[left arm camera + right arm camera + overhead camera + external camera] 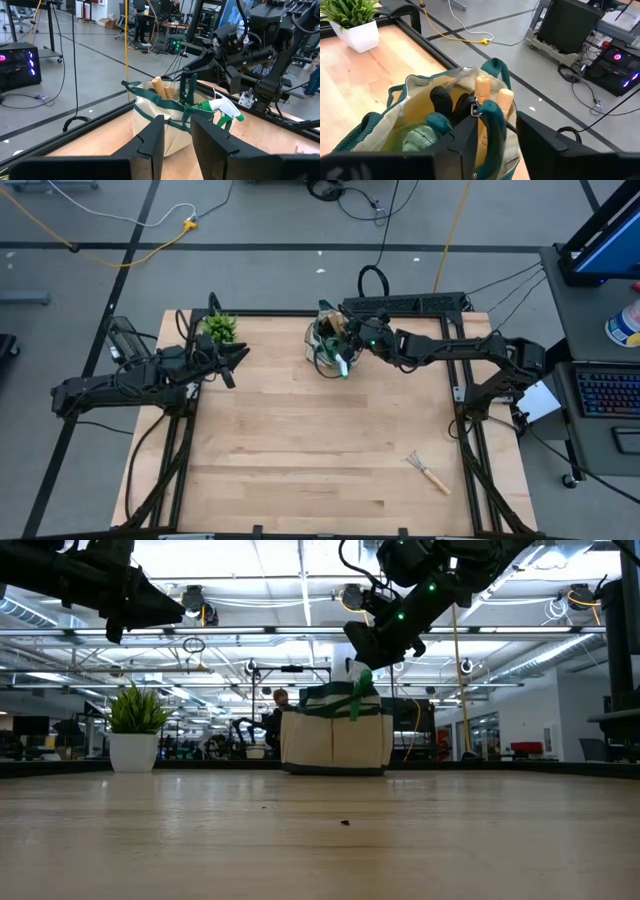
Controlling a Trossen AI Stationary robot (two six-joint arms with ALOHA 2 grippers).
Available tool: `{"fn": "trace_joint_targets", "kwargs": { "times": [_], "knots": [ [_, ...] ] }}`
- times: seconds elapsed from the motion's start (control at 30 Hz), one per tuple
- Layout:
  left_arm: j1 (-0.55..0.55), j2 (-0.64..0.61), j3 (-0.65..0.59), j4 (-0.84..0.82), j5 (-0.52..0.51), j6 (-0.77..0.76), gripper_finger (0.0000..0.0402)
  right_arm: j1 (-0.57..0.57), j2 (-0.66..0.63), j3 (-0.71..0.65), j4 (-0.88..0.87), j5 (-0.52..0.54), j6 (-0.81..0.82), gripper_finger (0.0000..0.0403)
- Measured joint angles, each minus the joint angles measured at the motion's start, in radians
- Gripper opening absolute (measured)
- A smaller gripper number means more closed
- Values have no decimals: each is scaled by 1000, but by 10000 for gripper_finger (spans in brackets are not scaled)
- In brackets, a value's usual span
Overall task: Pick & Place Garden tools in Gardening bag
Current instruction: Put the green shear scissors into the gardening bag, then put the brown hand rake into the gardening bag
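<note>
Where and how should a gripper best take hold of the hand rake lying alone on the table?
Probably by the wooden handle of the rake, coming straight down from above. It lies flat on the table, tines toward the bag, with open wood all round. Closing the fingers across the straight handle near its middle should keep it balanced.

Two dark, jointed robot arms on black frames

The matte black right arm [450,348] shows small green lights near its wrist; the matte black left arm [120,380] carries thin black cables and flat, angular fingers [150,142].
</note>
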Motion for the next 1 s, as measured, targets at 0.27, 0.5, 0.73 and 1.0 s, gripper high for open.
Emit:
{"fn": "trace_joint_targets", "kwargs": {
  "times": [0.27,0.5,0.73,1.0],
  "knots": [
    [0,0,0,0,0,0,99,0,-32,-1,8,5,-77,192],
    [0,0,0,0,0,0,99,0,-90,-1,1,5,-116,238],
    [0,0,0,0,8,-2,99,0,-99,0,-9,2,-130,242],
    [0,0,0,0,8,-3,99,30,-149,0,-31,1,-200,242]
  ]
}}
